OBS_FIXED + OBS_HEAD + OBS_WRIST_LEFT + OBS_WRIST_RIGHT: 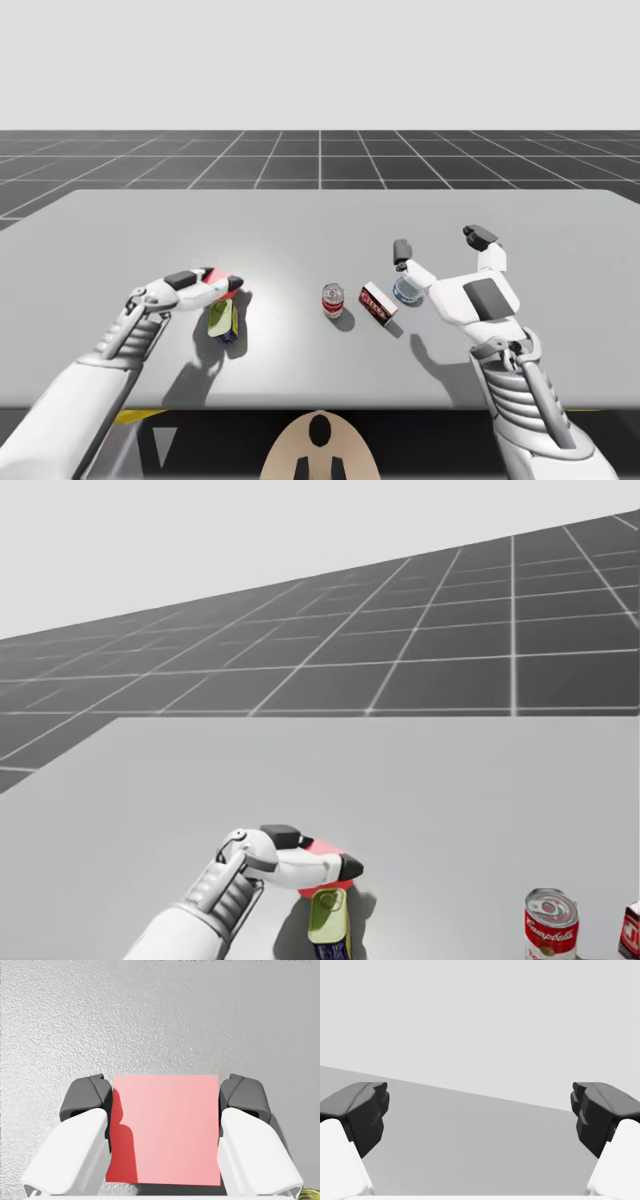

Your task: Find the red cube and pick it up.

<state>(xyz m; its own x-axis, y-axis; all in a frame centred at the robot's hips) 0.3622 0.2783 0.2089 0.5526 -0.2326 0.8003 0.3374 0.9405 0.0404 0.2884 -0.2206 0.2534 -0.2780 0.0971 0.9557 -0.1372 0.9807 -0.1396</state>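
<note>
left gripper (165, 1100) clamps plain red cube (165, 1135), seemingly aloft; right gripper (480, 1105) spread wide

The robot's left arm (95, 370) stretches forward and low, and the left gripper (232, 284) has both fingers pressed against opposite sides of the red cube (165, 1130). Its right arm (525, 395) is angled upward, the right gripper (441, 243) with fingers spread wide apart.
</note>
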